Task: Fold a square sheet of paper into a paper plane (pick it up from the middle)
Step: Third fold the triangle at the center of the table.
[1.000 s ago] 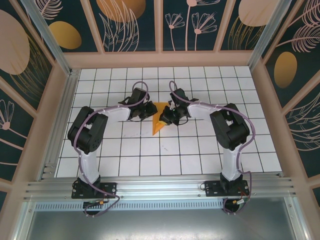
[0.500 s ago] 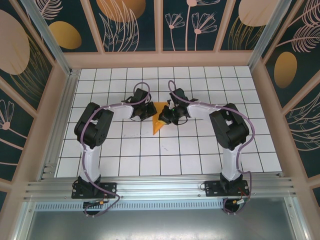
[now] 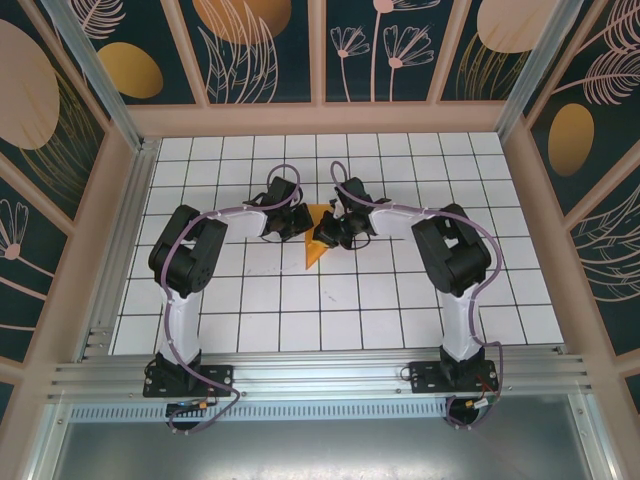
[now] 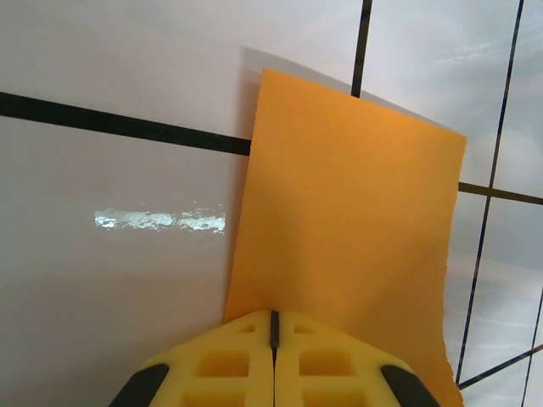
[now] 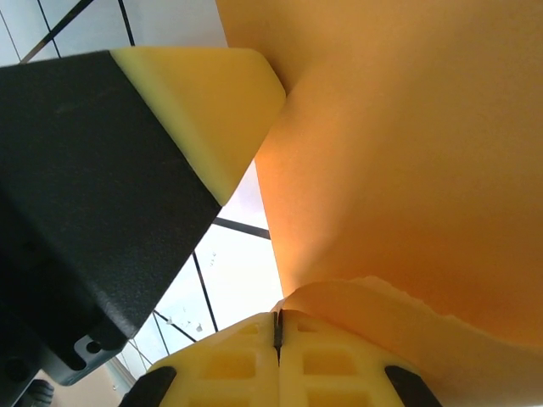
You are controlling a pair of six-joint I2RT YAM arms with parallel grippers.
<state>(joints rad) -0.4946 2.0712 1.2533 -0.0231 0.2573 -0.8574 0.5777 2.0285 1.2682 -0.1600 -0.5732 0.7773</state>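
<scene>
Left elbow drawn inward; left fingers [image 4: 229, 360] now closed on the near edge of the folded orange paper [image 4: 348, 220]. Right fingers [image 5: 233, 365] pinched shut on its other edge. Paper sits mid-frame in the top view, on the tiled worktop [image 3: 350, 310].

Folded orange paper [image 3: 314, 250] rests on white gridded table [image 3: 350, 310].

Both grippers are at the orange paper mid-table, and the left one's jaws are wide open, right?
Not quite: the left gripper is shut, its fingers pressed together at the edge of the orange paper, as the left wrist view shows. The rest holds.
</scene>
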